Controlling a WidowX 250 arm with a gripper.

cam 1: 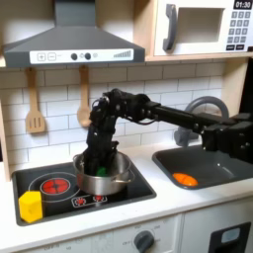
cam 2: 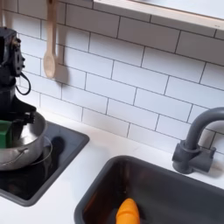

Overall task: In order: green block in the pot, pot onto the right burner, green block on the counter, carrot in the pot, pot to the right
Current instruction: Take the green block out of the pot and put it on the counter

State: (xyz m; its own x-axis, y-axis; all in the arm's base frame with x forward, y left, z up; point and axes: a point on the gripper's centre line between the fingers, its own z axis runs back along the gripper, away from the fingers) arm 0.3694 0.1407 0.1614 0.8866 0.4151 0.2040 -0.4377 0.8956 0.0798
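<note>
Seemingly green block (cam 2: 6, 131) inside shiny pot (cam 2: 22, 150).

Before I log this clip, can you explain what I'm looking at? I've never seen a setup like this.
It is a toy kitchen with one black robot arm. The first exterior view faces the kitchen from the front; the second exterior view looks closer, along the counter towards the sink. The arm reaches from the first exterior view's right, and its claw points down into the shiny pot on the black stovetop. In the second exterior view something green, likely the green block, shows inside the pot; whether the claw grips it is unclear. The orange carrot lies in the sink. A yellow block sits at the stovetop's front corner.
</note>
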